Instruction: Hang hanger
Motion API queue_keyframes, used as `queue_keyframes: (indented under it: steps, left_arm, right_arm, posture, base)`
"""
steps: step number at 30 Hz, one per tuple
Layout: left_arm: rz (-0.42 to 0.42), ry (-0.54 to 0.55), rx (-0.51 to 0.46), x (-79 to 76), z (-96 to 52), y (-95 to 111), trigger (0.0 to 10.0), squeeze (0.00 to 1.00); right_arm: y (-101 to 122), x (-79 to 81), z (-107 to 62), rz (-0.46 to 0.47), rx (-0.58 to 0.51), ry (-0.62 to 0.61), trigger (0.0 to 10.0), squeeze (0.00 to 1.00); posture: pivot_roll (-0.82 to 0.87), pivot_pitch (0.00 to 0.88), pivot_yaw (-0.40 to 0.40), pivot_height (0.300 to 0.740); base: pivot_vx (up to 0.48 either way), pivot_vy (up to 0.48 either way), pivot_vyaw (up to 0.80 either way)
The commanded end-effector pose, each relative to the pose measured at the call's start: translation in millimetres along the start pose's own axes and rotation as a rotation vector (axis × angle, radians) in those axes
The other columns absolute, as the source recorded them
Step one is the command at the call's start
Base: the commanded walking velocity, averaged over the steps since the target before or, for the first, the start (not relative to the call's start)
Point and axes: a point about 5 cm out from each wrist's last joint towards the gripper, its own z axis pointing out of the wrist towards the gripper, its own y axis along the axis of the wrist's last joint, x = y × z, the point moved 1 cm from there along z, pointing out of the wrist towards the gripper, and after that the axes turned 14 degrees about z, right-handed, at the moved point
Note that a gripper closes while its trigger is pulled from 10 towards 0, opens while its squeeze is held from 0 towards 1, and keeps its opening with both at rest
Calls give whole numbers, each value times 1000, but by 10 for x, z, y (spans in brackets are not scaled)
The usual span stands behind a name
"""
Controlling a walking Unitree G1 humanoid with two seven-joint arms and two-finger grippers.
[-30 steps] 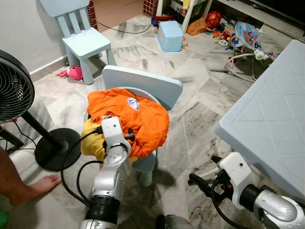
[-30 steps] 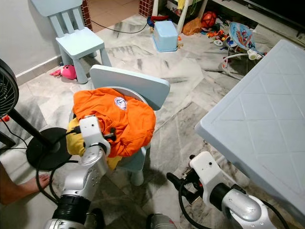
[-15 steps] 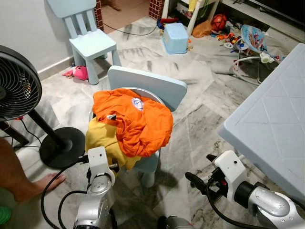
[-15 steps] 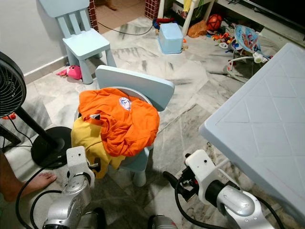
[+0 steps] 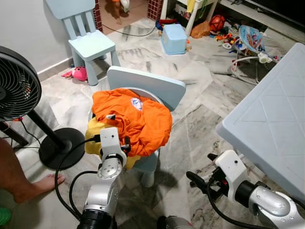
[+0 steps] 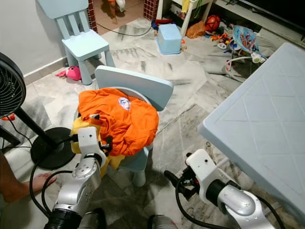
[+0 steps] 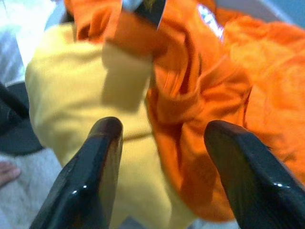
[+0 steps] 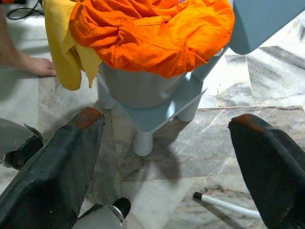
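1. Head views: I saw the left gripper [image 5: 125, 143] raised at the front edge of the small blue chair [image 5: 147, 86], against the orange shirt [image 5: 138, 119] heaped over a yellow garment [image 5: 93, 138]. I could not pick out a hanger.
2. Left wrist view: its fingers [image 7: 97, 162] stood wide apart, empty, close before the soft, limp cloth. I judged any hanger lay under it, stiff and light, best taken by the hook or neck.
3. Right wrist view: the right gripper [image 8: 167, 157] hung low over the floor, spread wide, empty.
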Motion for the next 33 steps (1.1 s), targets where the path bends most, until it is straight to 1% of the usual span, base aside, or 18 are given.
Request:
queue_keyframes:
  steps: [1, 2, 3, 4, 5, 6, 7, 11, 12, 13, 16, 17, 28, 33]
  left_arm:
    - [-78, -54, 52, -275, -82, -118, 2588, 0]
    - [-77, -54, 60, -266, -73, -149, 510, 0]
    - [-75, -54, 66, -256, -63, -174, 1490, 0]
    - [-73, -53, 69, -250, -57, -188, 1490, 0]
    - [-69, -54, 71, -241, -42, -200, 4941, 0]
    - [-66, -54, 72, -236, -32, -204, 4941, 0]
    - [-65, -55, 72, -232, -20, -207, 10000, 0]
    - [-52, -60, 65, -220, 55, -202, 10000, 0]
    - [-52, -60, 65, -220, 55, -202, 10000, 0]
    - [-50, -59, 57, -224, 106, -170, 10000, 0]
    - [-49, -60, 45, -227, 128, -131, 10000, 0]
    - [-49, -57, 37, -223, 157, -100, 10000, 0]
    - [-43, -18, 26, -162, 215, -83, 10000, 0]
    - [-24, 15, 38, -38, 242, -159, 10000, 0]
  right_arm:
    - [-37, -12, -7, 2, 14, -5, 10000, 0]
    - [-32, -15, -5, 1, 13, -6, 10000, 0]
    - [-28, -18, -4, 0, 12, -6, 10000, 0]
    - [-25, -20, -4, 0, 12, -6, 10000, 0]
    - [-24, -22, -7, -1, 12, -7, 10000, 0]
    - [-24, -24, -8, -1, 12, -8, 10000, 0]
    - [-24, -26, -12, -2, 12, -9, 10000, 0]
    - [-28, -24, -29, -2, 15, -10, 10000, 0]
    - [-28, -24, -29, -2, 15, -10, 10000, 0]
    - [-33, -16, -47, -3, 18, -9, 10000, 0]
    - [-35, -16, -58, -5, 20, -9, 10000, 0]
    - [-42, -19, -75, -7, 25, -12, 10000, 0]
    - [-62, -24, -105, -8, 34, -15, 10000, 0]
    - [-61, -19, -88, -8, 34, -11, 10000, 0]
  posture:
    - [-265, 188, -99, 740]
    - [-266, 189, -100, 740]
    - [-269, 189, -103, 740]
    - [-270, 189, -103, 740]
    - [-270, 189, -103, 740]
    - [-270, 189, -103, 740]
    - [-274, 191, -106, 740]
    - [-283, 193, -110, 740]
    - [-283, 193, -110, 740]
    - [-295, 196, -114, 740]
    - [-298, 197, -114, 740]
    - [-301, 197, -114, 740]
    - [-303, 193, -118, 740]
    - [-299, 192, -121, 740]
  base:
    - [0, 0, 0]
    - [0, 0, 0]
    - [0, 0, 0]
    - [0, 0, 0]
    - [0, 0, 0]
    - [0, 0, 0]
    - [0, 0, 0]
    - [0, 0, 0]
    - [0, 0, 0]
    - [0, 0, 0]
    - [0, 0, 0]
    - [0, 0, 0]
    - [0, 0, 0]
    - [0, 0, 0]
